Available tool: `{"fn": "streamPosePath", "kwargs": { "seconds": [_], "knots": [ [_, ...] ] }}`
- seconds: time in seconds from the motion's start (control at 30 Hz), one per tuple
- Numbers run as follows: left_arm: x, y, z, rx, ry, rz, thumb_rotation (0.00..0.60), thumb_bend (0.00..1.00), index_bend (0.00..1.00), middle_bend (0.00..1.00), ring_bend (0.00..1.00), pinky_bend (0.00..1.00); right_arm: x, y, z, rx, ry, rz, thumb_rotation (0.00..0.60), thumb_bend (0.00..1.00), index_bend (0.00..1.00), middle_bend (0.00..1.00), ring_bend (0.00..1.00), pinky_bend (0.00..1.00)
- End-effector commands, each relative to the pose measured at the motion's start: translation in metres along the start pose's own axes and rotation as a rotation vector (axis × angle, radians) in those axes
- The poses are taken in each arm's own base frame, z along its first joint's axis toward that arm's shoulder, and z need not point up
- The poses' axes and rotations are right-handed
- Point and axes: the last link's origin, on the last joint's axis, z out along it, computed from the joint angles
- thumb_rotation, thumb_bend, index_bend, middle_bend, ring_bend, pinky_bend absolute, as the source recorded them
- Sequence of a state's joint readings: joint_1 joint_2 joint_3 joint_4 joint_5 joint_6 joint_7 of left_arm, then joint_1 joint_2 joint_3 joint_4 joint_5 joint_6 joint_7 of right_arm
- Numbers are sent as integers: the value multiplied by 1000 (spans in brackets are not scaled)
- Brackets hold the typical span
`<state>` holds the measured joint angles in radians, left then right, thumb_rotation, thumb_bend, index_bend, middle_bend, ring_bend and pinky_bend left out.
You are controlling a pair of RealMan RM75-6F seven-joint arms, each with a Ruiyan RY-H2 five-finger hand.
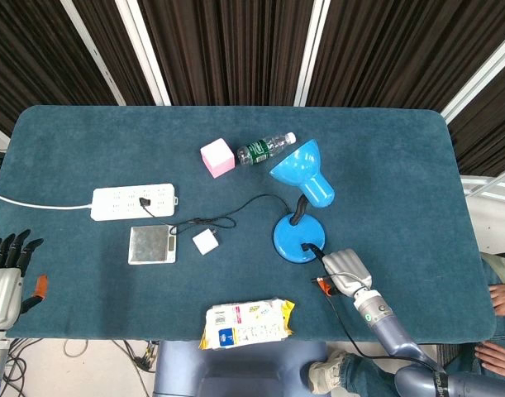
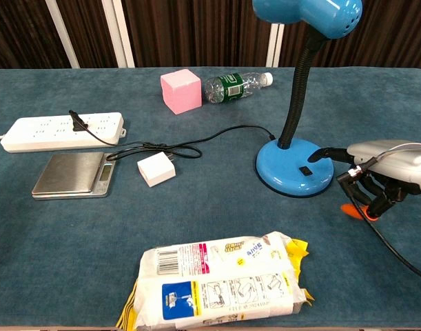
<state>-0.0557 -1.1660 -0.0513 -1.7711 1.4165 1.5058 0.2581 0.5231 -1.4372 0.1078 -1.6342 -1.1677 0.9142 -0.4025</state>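
Observation:
A blue desk lamp (image 1: 298, 240) stands right of the table's middle, its base (image 2: 295, 167) carrying a small black switch on top. My right hand (image 1: 343, 271) (image 2: 379, 169) is at the base's right side. One dark finger (image 2: 324, 154) stretches out over the base's rim near the switch, and the other fingers are curled under; it holds nothing. Whether the fingertip touches the base I cannot tell. My left hand (image 1: 4, 277) lies at the table's near left edge with fingers straight and empty, far from everything.
A white power strip (image 1: 134, 201), a metal scale (image 1: 151, 244) and a white adapter (image 1: 206, 241) beside a black cable lie left of the lamp. A pink cube (image 1: 217, 157) and a lying bottle (image 1: 264, 149) sit behind. A wipes pack (image 1: 248, 322) lies at the front edge.

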Motion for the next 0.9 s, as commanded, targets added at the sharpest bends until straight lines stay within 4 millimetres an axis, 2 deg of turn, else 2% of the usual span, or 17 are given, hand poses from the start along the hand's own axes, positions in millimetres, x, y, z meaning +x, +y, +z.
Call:
{"fn": "streamPosePath", "kwargs": {
  "seconds": [0.03, 0.9],
  "knots": [
    [0, 0, 0, 0, -1, 0, 600, 467, 167, 36, 0, 0, 0, -1, 1, -1, 0, 6, 600, 426, 125, 759, 761, 893],
    [1, 0, 0, 0, 2, -3, 600, 467, 167, 36, 0, 0, -10, -3, 5, -22, -60, -16, 600, 426, 125, 759, 761, 973]
  ]
}}
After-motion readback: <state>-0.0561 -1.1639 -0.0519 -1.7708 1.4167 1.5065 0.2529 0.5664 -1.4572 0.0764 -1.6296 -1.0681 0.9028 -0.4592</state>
